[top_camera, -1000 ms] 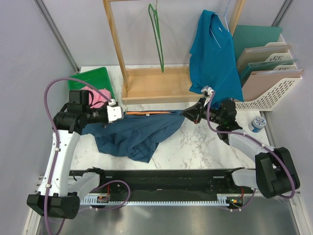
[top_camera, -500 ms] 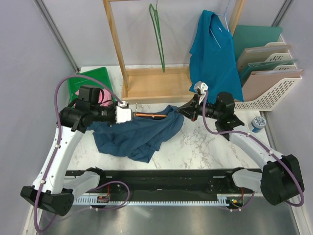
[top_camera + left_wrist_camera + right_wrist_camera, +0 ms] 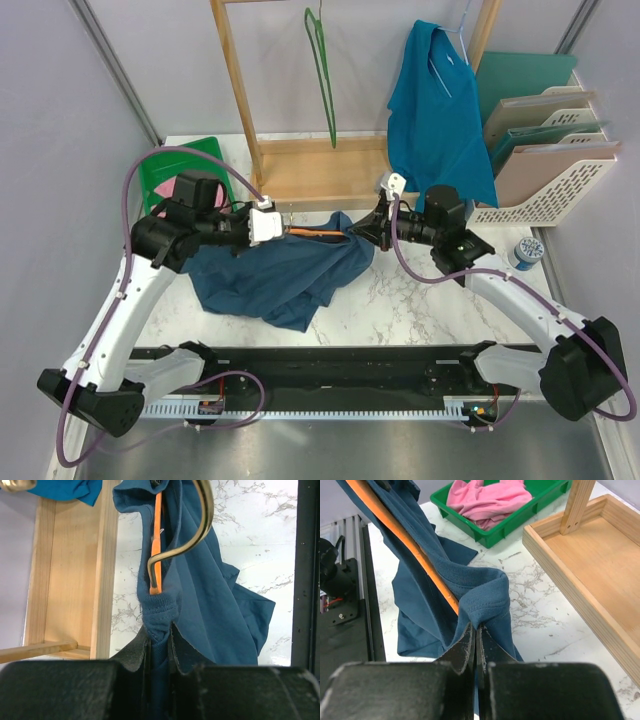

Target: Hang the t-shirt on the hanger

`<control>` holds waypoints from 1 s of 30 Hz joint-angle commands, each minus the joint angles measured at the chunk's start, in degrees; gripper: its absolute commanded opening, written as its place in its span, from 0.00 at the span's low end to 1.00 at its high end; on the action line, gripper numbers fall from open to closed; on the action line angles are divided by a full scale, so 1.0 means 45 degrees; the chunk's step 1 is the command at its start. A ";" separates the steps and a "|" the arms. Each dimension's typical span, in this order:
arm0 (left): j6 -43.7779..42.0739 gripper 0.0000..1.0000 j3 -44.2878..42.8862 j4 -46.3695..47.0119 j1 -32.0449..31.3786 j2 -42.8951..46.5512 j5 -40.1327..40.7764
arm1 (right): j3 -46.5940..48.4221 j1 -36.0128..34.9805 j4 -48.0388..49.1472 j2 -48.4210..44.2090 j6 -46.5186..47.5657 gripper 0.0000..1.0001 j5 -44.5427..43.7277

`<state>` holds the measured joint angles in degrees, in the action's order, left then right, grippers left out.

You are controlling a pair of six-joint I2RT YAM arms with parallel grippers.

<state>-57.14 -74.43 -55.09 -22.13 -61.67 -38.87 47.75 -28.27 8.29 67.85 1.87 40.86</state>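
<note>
left jaws clenched on a fold of the t-shirt (image 3: 280, 275), right jaws pinched tight on its other end. the navy cloth stretches between them, the orange hanger (image 3: 315, 233) running along it, the rest drooping onto the marble worktop (image 3: 420, 290).

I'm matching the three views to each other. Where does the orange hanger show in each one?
Top external: hanger at centre, a short orange strip poking out of the t-shirt.
Left wrist: hanger upper middle, an upright orange bar inside the collar.
Right wrist: hanger upper left, a slanted orange bar under the cloth.
Shared landmark: the wooden tray.
</note>
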 commanded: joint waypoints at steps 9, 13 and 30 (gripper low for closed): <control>0.0784 0.02 0.0370 0.1774 -0.0102 0.0364 0.1979 | 0.1263 0.0715 -0.2973 -0.1973 0.2182 0.00 0.0900; 0.0998 0.02 -0.0449 0.1520 0.0035 0.0132 0.1607 | 0.1790 0.0736 -0.3113 -0.1721 0.2534 0.00 0.1153; 0.1429 0.02 -0.3049 -0.0082 -0.1038 -0.0807 -0.1265 | 0.4936 0.0521 -0.5045 -0.0587 0.5480 0.02 0.1993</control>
<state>-51.27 -86.96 -54.78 -24.69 -64.42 -40.64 67.29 -24.69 -13.76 64.62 21.61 45.41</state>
